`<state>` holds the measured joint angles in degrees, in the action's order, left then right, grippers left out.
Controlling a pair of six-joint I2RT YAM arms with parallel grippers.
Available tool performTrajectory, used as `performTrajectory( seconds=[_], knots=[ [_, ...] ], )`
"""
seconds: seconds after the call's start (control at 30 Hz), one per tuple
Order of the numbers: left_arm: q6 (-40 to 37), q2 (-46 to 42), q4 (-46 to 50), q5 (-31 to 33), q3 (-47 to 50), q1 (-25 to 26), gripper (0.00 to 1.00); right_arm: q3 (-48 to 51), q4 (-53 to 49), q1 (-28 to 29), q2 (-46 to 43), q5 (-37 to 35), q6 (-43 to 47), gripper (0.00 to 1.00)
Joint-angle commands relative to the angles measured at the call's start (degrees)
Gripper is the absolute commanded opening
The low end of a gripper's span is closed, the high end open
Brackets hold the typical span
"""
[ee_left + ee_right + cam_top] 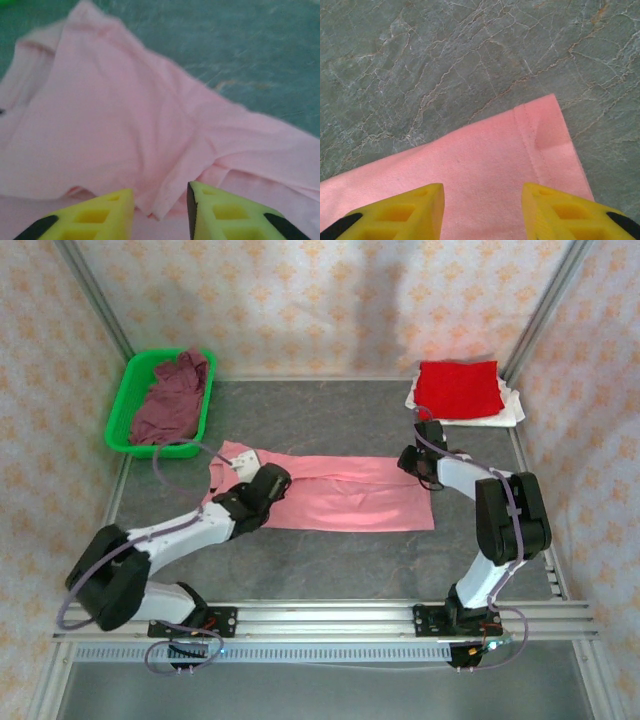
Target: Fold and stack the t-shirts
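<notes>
Pink t-shirt (350, 495) lies flat mid-table (330, 570), folded into a long strip running L to R. L gripper (264, 484) sits over its collar end. In the left wrist view the jaws stand partly apart, w/ a loose fold edge of the pink cloth under the gap btwn the yellow fingers (100, 217). That view is blurry, but the cloth seems free, not pinched.

R gripper (416, 462) hangs over the strip's R hem corner. In the right wrist view the jaws are medium-wide, w/ the stitched hem below and just ahead of them and nothing clamped.

L arm (170, 535) has its elbow raised out to the L, forearm angling R toward centre, well above the table. R arm (510, 515) has its elbow raised, forearm angling L to the hem.

Red t-shirt (458, 388) sits folded on the white t-shirt (510, 405) at the far R corner, well apart from both grippers. Maroon t-shirt (172, 395) is bunched in the green basket (125, 410), far L.
</notes>
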<state>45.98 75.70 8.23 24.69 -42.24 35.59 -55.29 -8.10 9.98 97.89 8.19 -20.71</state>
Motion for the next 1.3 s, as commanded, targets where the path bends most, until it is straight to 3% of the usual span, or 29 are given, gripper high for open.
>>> performTrajectory(
  seconds=[0.0,0.17,0.27,0.3,0.47,0.63,0.8,0.93,1.1,1.2,1.27],
  knots=[
    [-3.31,-0.50,3.03,-5.05,-3.22,-5.89,0.47,-1.49,0.15,0.19,-0.37,-0.31,0.93,0.45],
    [-10.57,7.55,8.48,-25.37,-8.60,-14.19,0.48,-1.49,0.09,0.13,-0.59,1.37,-0.02,0.45],
    [-21.13,14.13,14.58,-36.03,-15.94,-14.74,0.43,-1.34,-0.64,0.30,-1.16,2.62,-0.64,0.45],
    [-24.15,15.31,16.85,-36.79,-17.80,-13.94,0.41,-1.17,-0.83,0.30,-1.63,2.76,-0.66,0.45],
    [-30.89,18.22,23.55,-32.12,-21.96,-10.92,0.42,0.19,-2.34,0.30,-4.54,2.08,-0.74,0.46],
    [-32.12,21.53,27.33,-27.00,-24.34,-10.59,0.52,0.58,-2.57,0.26,-5.41,1.99,-0.57,0.47],
    [-33.22,25.54,29.48,-23.21,-26.78,-10.46,0.52,-0.07,-2.45,0.30,-4.60,2.34,-0.50,0.47],
    [-33.41,27.05,28.10,-22.96,-27.02,-10.46,0.43,-0.26,-2.54,0.30,-4.13,2.19,-0.23,0.47],
    [-32.56,27.89,28.67,-20.76,-27.22,-10.83,0.15,0.13,-2.72,0.28,-4.20,1.34,0.13,0.47],
    [-32.13,26.56,30.35,-19.46,-27.56,-10.75,0.03,0.53,-2.64,0.20,-4.68,0.71,0.30,0.48],
    [-31.96,25.47,32.16,-18.46,-27.85,-10.59,0.01,0.53,-2.59,0.12,-4.81,0.56,0.27,0.48]
  ],
)
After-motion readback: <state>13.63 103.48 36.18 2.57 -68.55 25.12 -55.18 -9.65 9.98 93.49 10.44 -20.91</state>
